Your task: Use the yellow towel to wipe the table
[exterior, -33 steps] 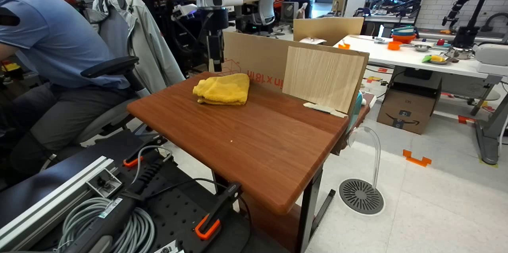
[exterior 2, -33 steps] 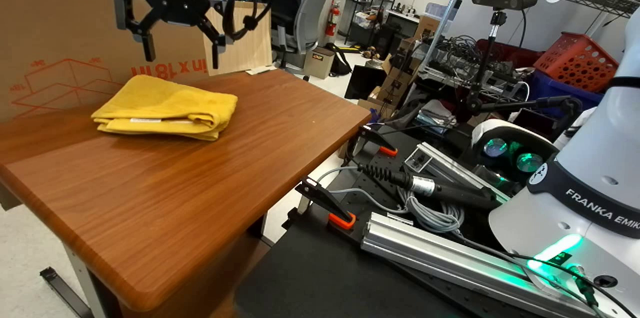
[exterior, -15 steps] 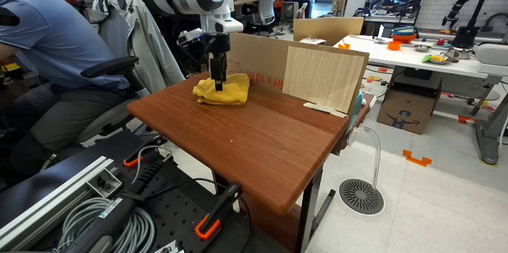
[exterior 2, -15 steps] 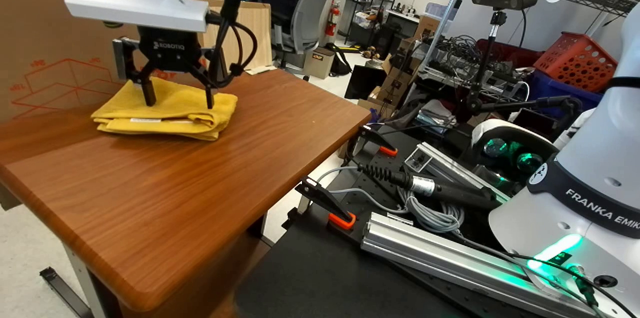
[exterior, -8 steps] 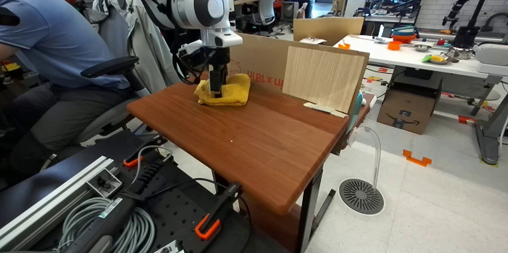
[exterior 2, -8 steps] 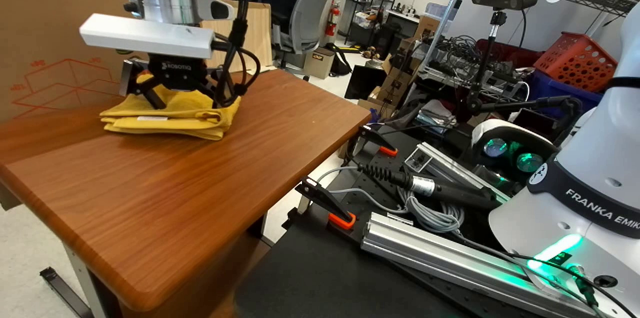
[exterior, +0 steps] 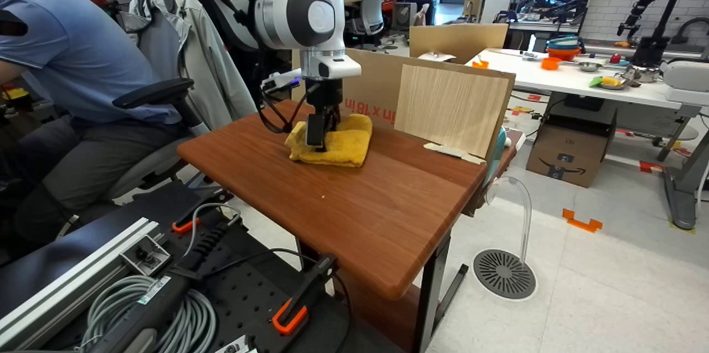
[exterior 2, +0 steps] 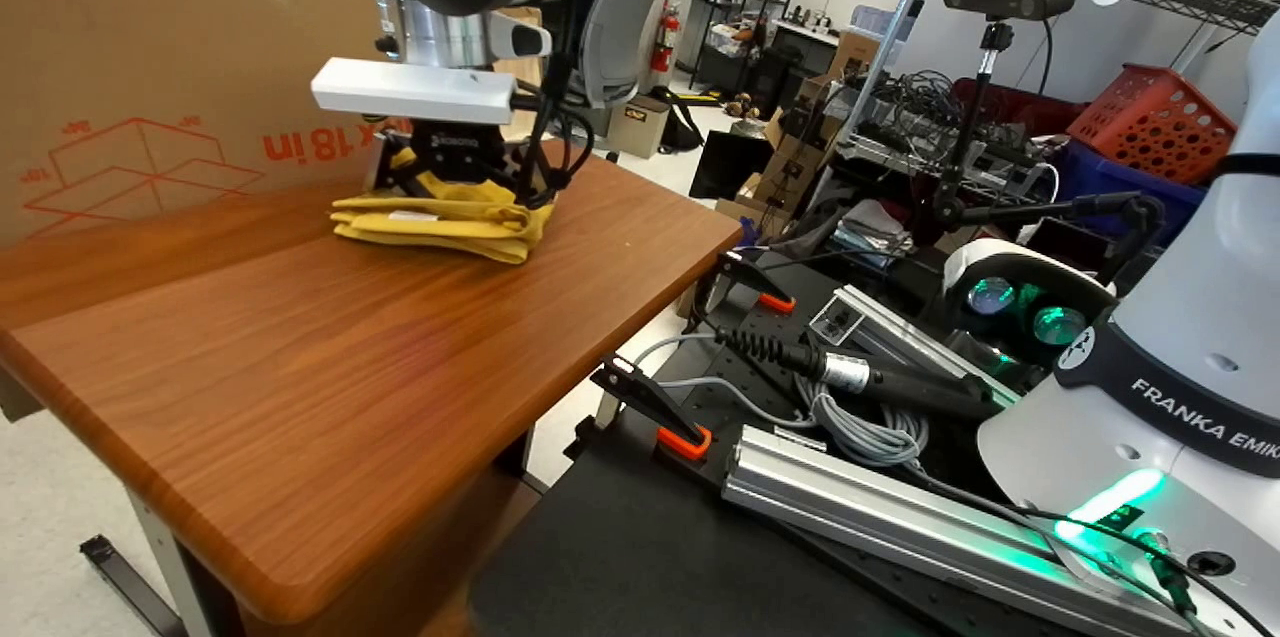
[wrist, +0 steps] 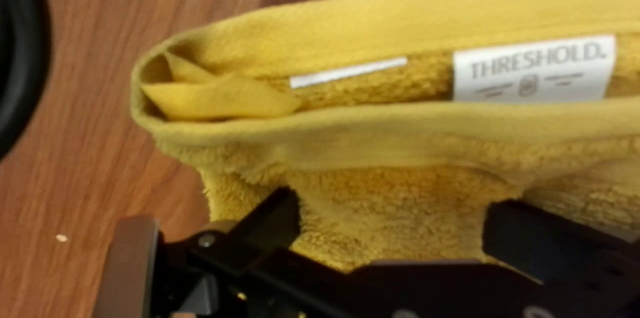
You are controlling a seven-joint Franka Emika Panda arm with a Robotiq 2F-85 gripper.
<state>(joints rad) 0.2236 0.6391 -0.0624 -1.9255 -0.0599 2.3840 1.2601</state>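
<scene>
jaws wide against the yellow towel [wrist: 390, 133], stacked bowls [exterior: 564, 54] on a white table [exterior: 523, 72]

A white arm [exterior: 281, 18] sports a grey cap [exterior: 303, 16], silver collar [exterior 2: 440, 35], looping black cables [exterior 2: 563, 47] and black fingers [wrist: 274, 218] near a silver screw [wrist: 206, 239]; its white base [exterior 2: 1070, 447] glows green beneath a black band [exterior 2: 1160, 392] lettered FRANKA.

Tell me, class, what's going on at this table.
A robot arm has its end effector down on a folded yellow towel, presumably to wipe the brown table beneath. Its fingers stand apart, with towel showing between them. The seated person in the blue shirt is not touching the towel.
</scene>
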